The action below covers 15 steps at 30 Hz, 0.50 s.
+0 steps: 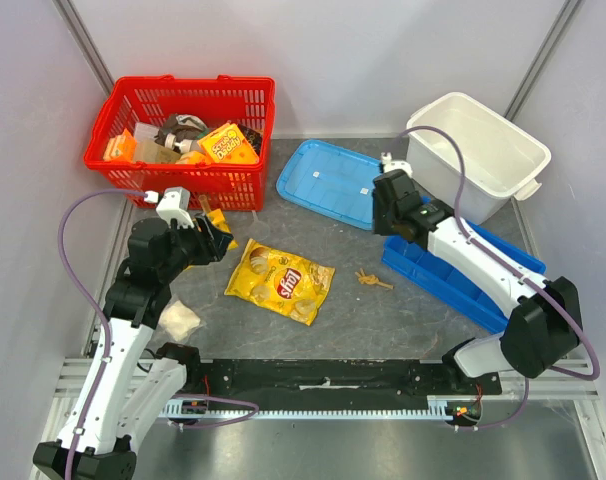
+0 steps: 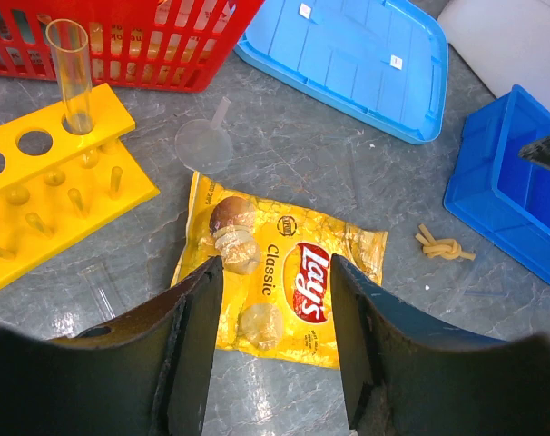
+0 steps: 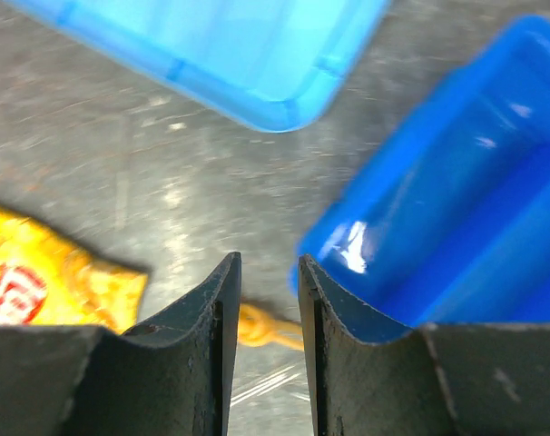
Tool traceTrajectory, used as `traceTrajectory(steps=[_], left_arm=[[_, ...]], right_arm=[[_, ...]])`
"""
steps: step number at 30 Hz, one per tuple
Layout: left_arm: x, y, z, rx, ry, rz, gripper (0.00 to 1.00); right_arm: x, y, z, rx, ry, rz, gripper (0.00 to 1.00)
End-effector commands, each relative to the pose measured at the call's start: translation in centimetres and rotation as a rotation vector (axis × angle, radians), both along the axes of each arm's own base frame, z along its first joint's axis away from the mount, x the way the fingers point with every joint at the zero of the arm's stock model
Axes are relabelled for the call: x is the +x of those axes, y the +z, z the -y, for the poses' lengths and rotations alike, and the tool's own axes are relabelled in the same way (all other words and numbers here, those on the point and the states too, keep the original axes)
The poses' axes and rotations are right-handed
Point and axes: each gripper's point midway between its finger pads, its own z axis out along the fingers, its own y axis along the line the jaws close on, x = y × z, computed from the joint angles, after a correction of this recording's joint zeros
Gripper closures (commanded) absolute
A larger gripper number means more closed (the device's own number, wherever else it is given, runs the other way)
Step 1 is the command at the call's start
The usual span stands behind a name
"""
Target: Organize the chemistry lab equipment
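Beside the red basket (image 2: 166, 45), a yellow tube rack (image 2: 48, 173) holds one clear test tube (image 2: 71, 82).
Only the left wrist view shows it plainly; from above the left arm hides most of it. Left gripper (image 2: 275, 282) gapes empty over the chip bag (image 2: 293, 291); right gripper (image 3: 268, 268), barely parted, holds nothing by a blurred blue bin (image 3: 456, 209).

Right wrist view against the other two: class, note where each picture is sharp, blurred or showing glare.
Right wrist view: soft and smeared throughout, the logo on the yellow crisp bag blurred, white glare spots on the deep blue plastic bin. Left wrist view: crisp, the clear glass test tube plainly see-through. Top external view: even light, no harsh shadows, the bag's print readable.
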Motion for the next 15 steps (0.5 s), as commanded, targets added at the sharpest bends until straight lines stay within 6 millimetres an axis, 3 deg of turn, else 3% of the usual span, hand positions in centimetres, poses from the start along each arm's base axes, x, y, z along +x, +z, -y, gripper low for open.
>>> traceTrajectory(steps=[1,8,15], left_arm=[[0.2,1.5,-0.2,-0.023,0.028,0.058,0.43],[0.1,1.5,-0.4,-0.019,0.034,0.061,0.44],[-0.1,1.9,-0.6,-0.019,0.045,0.076,0.44]], right_arm=[[0.3,2.8,-6.1,0.078,0.112,0.085,0.6],[2.2,0.1,-11.3,0.046,0.085,0.06,0.63],[3.8,-4.7,-14.9,0.012,0.14,-0.016,0.65]])
